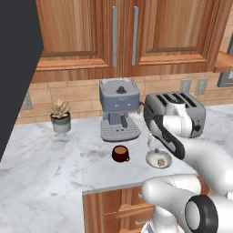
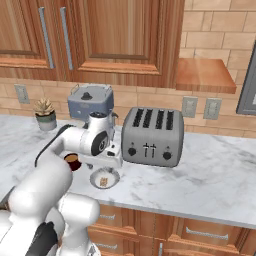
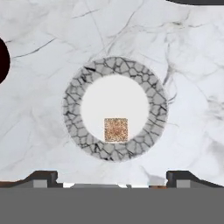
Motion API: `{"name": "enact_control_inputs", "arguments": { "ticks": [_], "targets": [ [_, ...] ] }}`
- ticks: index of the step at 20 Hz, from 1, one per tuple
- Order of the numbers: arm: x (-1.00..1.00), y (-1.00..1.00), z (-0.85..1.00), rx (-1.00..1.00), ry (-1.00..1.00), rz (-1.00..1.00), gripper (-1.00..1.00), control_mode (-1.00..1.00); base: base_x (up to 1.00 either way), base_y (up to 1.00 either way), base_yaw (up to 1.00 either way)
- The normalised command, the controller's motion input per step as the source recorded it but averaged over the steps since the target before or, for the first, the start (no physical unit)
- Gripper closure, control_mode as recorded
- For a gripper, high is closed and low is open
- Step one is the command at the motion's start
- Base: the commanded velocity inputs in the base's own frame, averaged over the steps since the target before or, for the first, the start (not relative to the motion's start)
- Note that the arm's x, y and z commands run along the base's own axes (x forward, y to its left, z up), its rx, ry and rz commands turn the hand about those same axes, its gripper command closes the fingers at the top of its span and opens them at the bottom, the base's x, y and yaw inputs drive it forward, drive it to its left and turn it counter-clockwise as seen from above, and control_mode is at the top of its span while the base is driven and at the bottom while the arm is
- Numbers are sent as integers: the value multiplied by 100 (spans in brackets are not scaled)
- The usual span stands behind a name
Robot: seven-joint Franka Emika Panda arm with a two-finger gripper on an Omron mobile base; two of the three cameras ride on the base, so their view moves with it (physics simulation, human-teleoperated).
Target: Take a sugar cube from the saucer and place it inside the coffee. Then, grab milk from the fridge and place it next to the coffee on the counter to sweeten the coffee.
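Jaws spread wide, nothing between them; gripper (image 3: 112, 179) poised above saucer (image 3: 74, 124), finger tips (image 3: 43, 178) well apart at either side. Saucer: white centre, crackled grey rim, on marble counter (image 3: 192, 113). Holds one sugar cube (image 3: 116, 129), tan, square, off-centre toward rim. Coffee (image 1: 120, 153) just beside saucer on counter: dark red mug, brown liquid inside, no cube seen in it. Behind: coffee machine (image 1: 119, 109), toaster (image 2: 152, 136), potted plant (image 1: 60, 116). Dark fridge (image 1: 18, 63) panel at far left.
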Motion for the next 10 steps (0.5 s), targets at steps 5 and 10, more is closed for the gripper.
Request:
{"name": "enact_control_inputs", "arguments": {
  "ticks": [5,10],
  "targets": [
    [32,5,-77,-1,0,4,-100,-100,0,0,0],
    [-6,0,-43,-2,0,0,-100,-100,0,0,0]
  ]
}}
